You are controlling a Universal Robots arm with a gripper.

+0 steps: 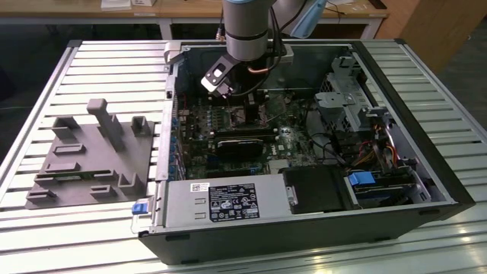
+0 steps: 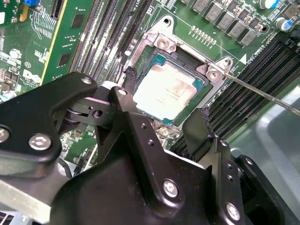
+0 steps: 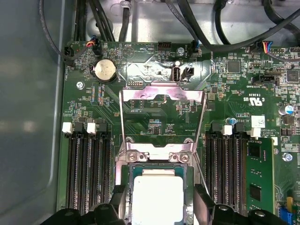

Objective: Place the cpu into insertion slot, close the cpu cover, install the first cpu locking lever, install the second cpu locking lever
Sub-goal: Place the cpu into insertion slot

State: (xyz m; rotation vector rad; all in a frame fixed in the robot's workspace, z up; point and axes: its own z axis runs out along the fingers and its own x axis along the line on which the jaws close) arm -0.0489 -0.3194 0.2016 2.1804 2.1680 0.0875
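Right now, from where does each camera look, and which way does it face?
Exterior view: stands apart, looking down into the open computer case; the arm shows.
First wrist view: on the arm, facing the motherboard squarely; fingers flank the cpu.
Second wrist view: on the arm, slanted toward the insertion slot; fingers in front.
Both wrist views share the cpu and fingers.

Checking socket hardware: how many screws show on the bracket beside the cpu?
2. One screw at one end of the bracket bordering the cpu, the other screw at its opposite end. The gripper may hide others.
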